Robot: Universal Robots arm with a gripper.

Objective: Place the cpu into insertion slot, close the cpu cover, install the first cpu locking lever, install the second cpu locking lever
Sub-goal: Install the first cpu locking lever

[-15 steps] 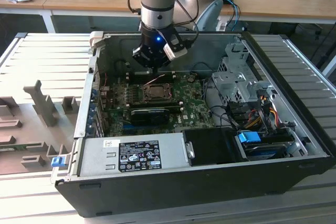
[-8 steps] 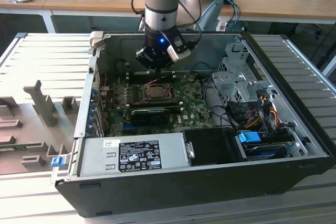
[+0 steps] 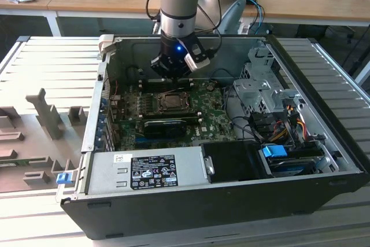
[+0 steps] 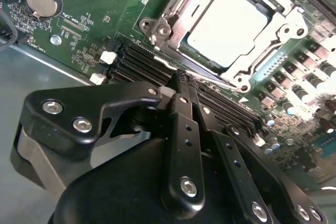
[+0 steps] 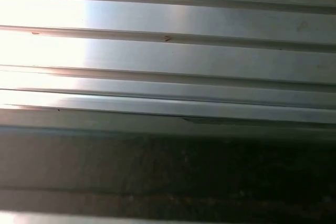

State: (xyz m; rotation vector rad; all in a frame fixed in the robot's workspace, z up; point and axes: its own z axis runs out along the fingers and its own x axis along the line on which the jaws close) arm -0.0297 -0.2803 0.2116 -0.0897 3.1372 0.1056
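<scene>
The cpu [image 3: 171, 101] lies in the socket on the green motherboard, its silver-grey top [image 4: 228, 24] showing through the square opening of the cpu cover [image 4: 283, 30]. The cover lies flat over the chip. A thin metal lever [image 4: 164, 64] runs along the socket edge nearest the gripper. My gripper [image 3: 171, 76] hangs just behind the socket in the exterior view. In the second wrist view its black fingers [image 4: 181, 129] are drawn together, and the gripper [image 4: 180, 80] ends right beside that lever and the socket frame, with nothing between them.
The open computer case [image 3: 324, 143] walls in the motherboard. A power supply [image 3: 153, 170] sits at its front and a drive cage [image 3: 260, 85] with cables on the exterior view's right. Black memory slots [image 4: 136, 59] and a coin battery [image 4: 41, 1] lie near the socket. Grey fixtures [image 3: 46, 114] stand on the ribbed table [image 5: 168, 51].
</scene>
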